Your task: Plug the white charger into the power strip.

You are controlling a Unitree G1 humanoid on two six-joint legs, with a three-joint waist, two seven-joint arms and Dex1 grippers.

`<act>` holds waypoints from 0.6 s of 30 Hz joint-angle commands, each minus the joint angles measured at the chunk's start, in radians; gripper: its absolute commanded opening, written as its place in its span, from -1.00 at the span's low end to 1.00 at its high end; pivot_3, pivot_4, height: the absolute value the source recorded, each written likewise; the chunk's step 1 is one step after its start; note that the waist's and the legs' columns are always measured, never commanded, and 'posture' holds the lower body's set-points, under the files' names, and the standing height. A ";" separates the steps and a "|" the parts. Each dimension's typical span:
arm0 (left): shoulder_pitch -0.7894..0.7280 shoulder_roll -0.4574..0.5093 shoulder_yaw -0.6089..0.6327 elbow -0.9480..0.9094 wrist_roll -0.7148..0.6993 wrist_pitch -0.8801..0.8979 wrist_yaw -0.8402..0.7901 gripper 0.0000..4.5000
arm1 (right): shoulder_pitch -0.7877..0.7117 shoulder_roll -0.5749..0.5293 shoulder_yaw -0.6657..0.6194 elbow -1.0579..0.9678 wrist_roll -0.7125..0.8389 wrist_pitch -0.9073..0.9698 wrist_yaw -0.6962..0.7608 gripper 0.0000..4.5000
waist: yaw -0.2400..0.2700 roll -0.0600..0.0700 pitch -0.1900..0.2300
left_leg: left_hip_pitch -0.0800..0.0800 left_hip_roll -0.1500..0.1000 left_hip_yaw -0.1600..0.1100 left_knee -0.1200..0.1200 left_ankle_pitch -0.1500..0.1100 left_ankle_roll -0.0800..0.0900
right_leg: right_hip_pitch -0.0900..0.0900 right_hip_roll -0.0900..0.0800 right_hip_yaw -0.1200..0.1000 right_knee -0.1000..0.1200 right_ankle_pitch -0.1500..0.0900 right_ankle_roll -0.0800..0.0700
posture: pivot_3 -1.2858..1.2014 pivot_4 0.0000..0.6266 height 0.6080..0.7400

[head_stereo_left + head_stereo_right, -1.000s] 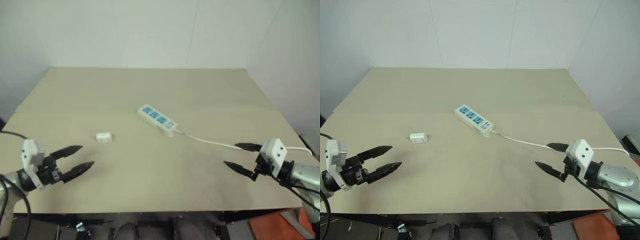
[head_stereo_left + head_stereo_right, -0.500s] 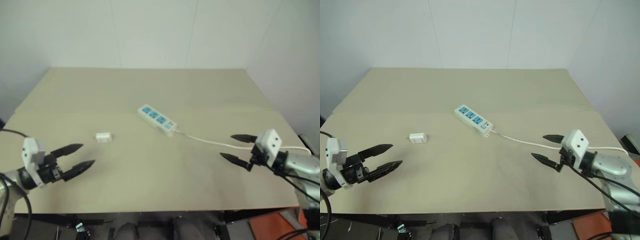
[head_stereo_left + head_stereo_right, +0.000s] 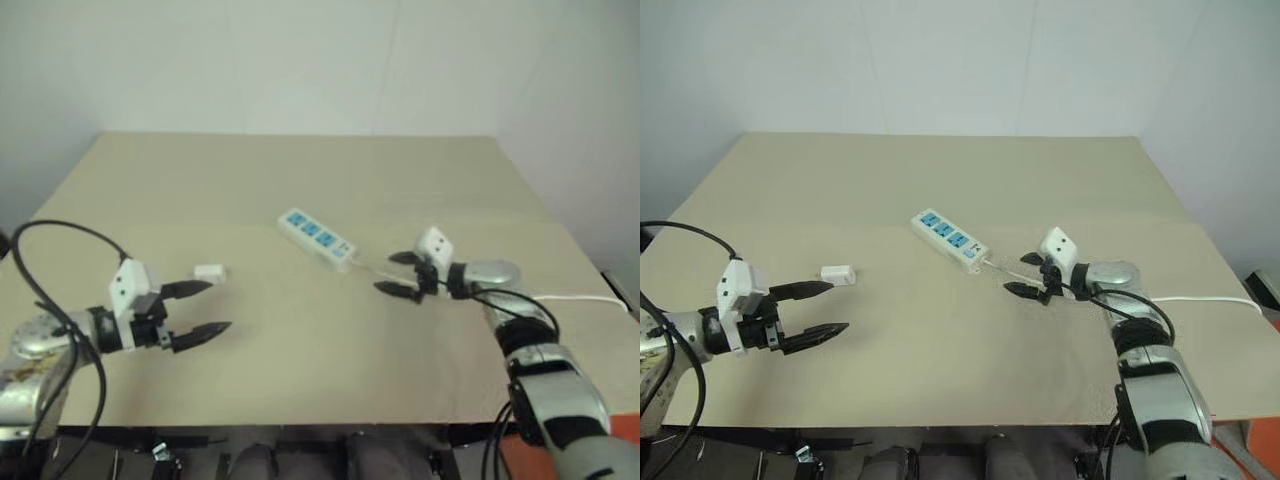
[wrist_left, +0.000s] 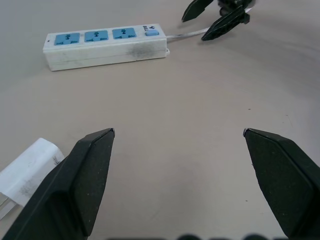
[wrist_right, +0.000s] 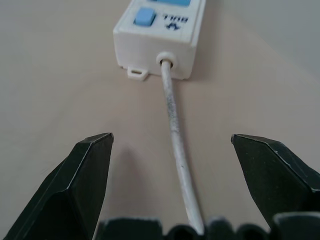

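The white charger (image 3: 837,272) lies on the tan table, left of centre; it also shows beside my left finger as a white block (image 4: 27,171). The power strip (image 3: 950,240), white with three blue sockets, lies near the table's middle, its thin cord (image 5: 175,137) trailing off to the right. My left gripper (image 3: 818,309) is open just in front and left of the charger, nothing between its fingers. My right gripper (image 3: 1027,274) is open, hovering over the cord just to the right of the strip's switch end (image 5: 160,35).
The cord (image 3: 1200,298) runs right to the table's edge. White walls stand behind the table. Bare tabletop (image 3: 940,350) stretches between the two grippers and toward the back.
My right gripper has swung in from the table's right edge to the cord beside the strip. My left gripper has moved right, close to the charger. Both stayed open.
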 commanded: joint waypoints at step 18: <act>0.047 0.010 0.022 -0.105 -0.028 0.010 0.005 1.00 | 0.016 0.020 0.024 -0.005 -0.069 -0.120 0.027 -0.99 | -0.015 0.000 0.000 | 0.003 0.000 0.000 0.000 0.000 0.000 | 0.002 0.001 0.000 0.001 0.000 0.000 | 0.03 -0.52 1.00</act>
